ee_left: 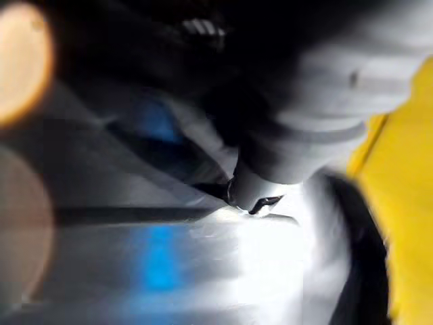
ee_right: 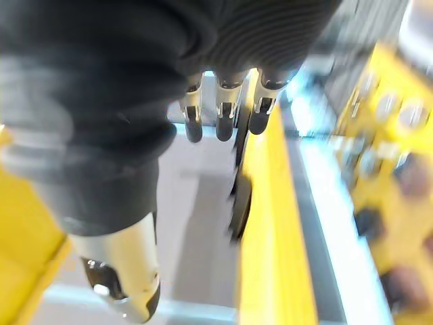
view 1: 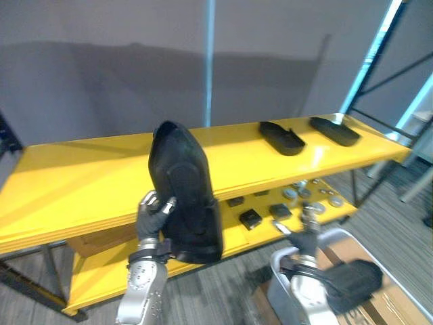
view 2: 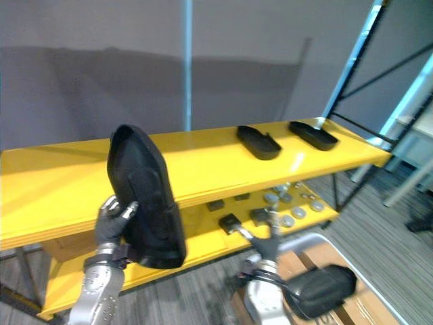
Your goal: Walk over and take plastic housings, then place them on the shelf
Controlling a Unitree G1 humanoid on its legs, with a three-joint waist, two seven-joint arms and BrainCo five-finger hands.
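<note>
Left hand clamped on a black plastic housing, held upright in front of the yellow shelf

Fingers curl round the housing's near edge; its top rises above the shelf's upper board and its lower end hangs before the lower board. Right hand sits low on the right, fingers straight and spread, holding nothing. A second housing and a third housing lie near each other, not touching, toward the upper board's right end; small parts lie on the lower board
</note>
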